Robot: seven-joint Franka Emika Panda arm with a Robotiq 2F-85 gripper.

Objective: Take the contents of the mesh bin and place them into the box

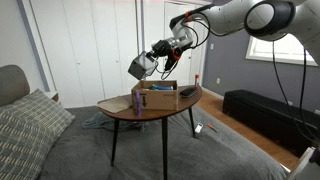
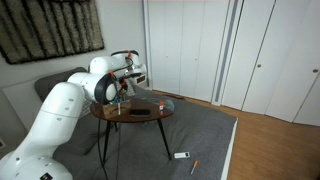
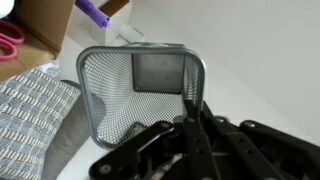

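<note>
Exterior view, far left: a striped cushion (image 1: 30, 120) lies low in the foreground. Centre: the table (image 1: 115, 112), round and wooden, carries a small purple cylinder (image 1: 137, 101) standing just beside the box (image 1: 162, 98), whose left flap is folded out. Above the left end of the box, the mesh bin (image 1: 140, 67) hangs clear of the table, tilted well off upright. The tool (image 1: 152, 58) is clamped narrow on the bin's rim. The arm (image 1: 240, 18) reaches in from the upper right. Wrist view: pink handles (image 3: 8, 40) show against cardboard at the left edge. The bin's mouth faces the camera, and its solid floor is visible.
</note>
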